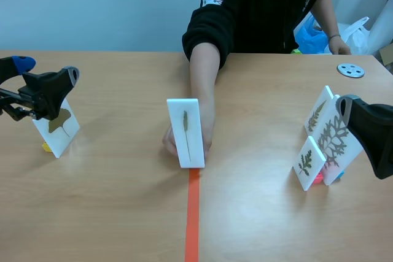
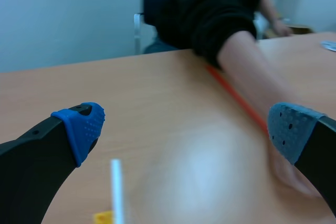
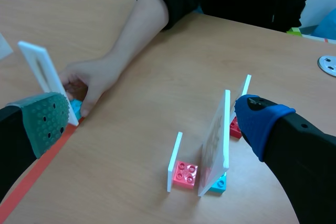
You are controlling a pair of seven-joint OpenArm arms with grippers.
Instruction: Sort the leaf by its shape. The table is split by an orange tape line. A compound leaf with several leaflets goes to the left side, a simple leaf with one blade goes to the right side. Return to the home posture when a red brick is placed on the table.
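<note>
1. A slender-leaf card (image 1: 186, 132) stands upright at the far end of the orange tape (image 1: 193, 225) on the bench (image 1: 123, 213). A person's arm (image 1: 202, 84) reaches behind it, fingers at its base.
2. The left hand (image 2: 187, 129) hangs wide open over a ginkgo card (image 1: 58, 126).
3. The right hand (image 3: 153, 119), also spread wide, hangs by 3 cards (image 1: 325, 133) of divided leaves.

Hand (image 3: 92, 80) behind card (image 1: 186, 132) at tape line (image 1: 193, 219) end
</note>
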